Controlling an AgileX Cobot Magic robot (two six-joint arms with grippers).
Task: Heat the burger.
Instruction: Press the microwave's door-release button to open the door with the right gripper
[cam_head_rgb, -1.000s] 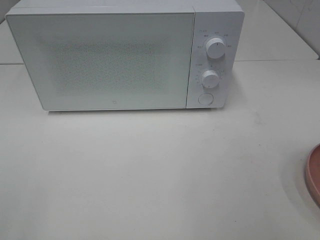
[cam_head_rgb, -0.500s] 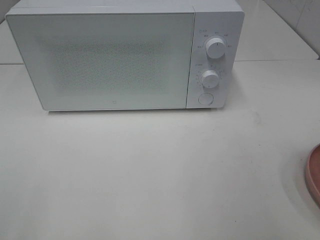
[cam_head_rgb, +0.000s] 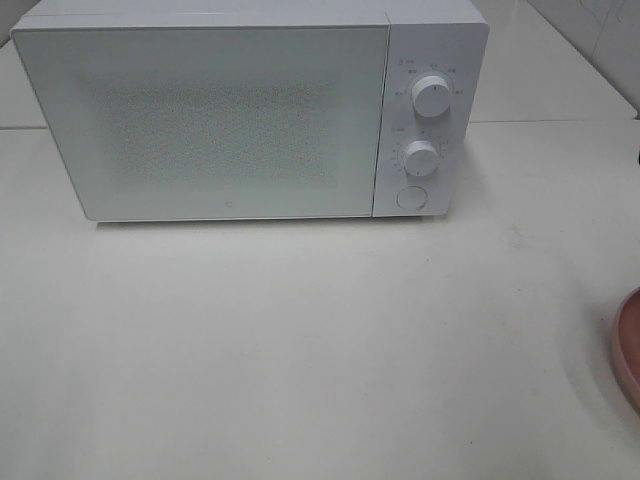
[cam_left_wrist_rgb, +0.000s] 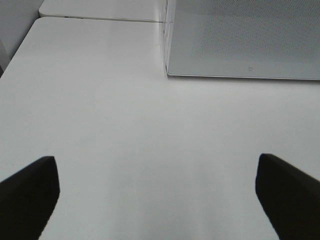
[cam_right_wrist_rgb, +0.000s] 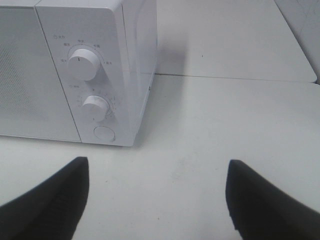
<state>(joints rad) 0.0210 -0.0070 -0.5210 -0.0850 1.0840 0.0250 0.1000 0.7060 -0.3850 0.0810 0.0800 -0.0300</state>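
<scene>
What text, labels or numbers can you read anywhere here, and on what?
Nothing is legible in any view.
Small print around the upper knob of the microwave: blurred, unreadable.
Print and tick marks around the lower knob: too small to read.
Small mark low on the door: too small to read.
Pink plate: no text on the sliver in view.

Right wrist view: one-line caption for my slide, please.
Open right gripper hovers over the white table, facing the microwave's upper dial, lower dial and round button.
</scene>
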